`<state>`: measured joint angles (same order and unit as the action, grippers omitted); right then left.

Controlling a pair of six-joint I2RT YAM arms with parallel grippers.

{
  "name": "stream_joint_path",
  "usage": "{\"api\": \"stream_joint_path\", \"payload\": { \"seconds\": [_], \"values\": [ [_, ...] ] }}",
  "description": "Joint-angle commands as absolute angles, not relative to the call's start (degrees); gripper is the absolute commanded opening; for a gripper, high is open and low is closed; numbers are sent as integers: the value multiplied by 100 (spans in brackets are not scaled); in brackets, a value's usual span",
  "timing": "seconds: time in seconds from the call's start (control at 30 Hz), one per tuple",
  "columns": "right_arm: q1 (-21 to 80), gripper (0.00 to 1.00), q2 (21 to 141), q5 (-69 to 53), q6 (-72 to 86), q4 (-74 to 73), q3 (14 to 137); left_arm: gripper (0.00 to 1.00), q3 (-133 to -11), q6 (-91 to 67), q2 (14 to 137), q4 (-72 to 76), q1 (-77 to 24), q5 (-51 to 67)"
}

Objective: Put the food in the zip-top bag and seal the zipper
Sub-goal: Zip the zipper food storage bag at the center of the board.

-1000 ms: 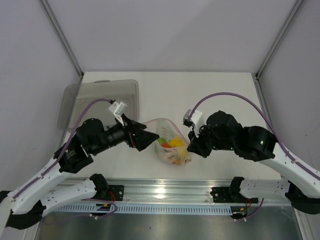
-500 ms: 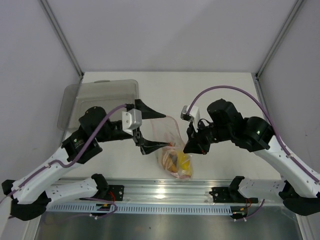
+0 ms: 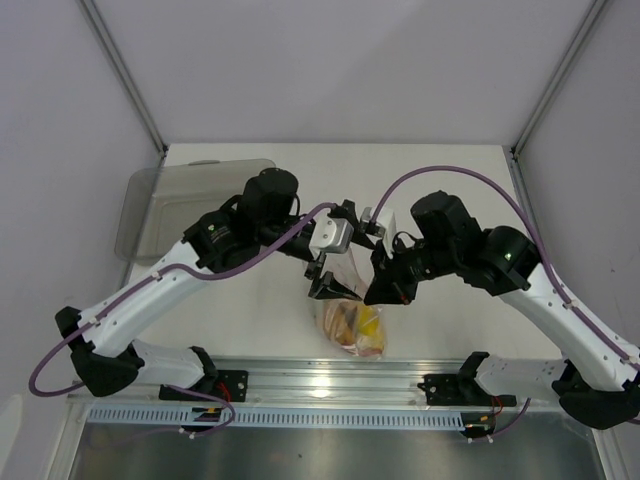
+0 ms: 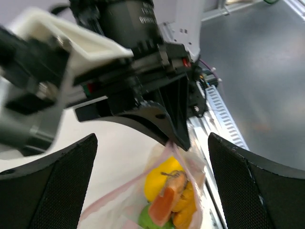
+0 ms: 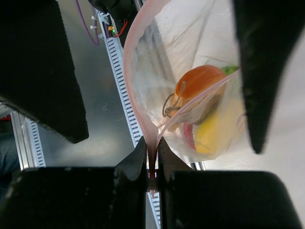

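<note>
Zip-top bag (image 5: 190, 62) in right tool (image 5: 152, 157)

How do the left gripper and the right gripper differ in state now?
The left gripper is wide open; the right gripper is shut. The left gripper holds nothing; the right gripper pinches the zipper of the zip-top bag. Both are near the bag's mouth.

The small clear crinkly zip-top bag (image 3: 352, 328) sits at the near middle of the white worktop (image 3: 440, 190), with the small toy foods (image 4: 164, 191) inside it. The left tool (image 3: 345, 250) is just left of the bag's mouth and the right tool (image 3: 378, 292) touches its right edge. The grey translucent rectangular tray (image 3: 170, 200) lies well apart at the far left
</note>
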<state>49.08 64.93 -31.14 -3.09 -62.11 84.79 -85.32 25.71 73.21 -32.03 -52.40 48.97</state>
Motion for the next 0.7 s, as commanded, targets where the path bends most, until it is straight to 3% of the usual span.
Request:
{"api": "stream_joint_path", "payload": {
  "seconds": [0.0,0.67],
  "values": [
    [4817,0,6399,-3129,-369,-6108,8736,97,-8632,2910,7400,-3551,-5089,5835],
    [4614,0,6258,-3173,-255,-5950,8728,87,-8235,2522,7708,-3568,-5080,5476]
  ]
}}
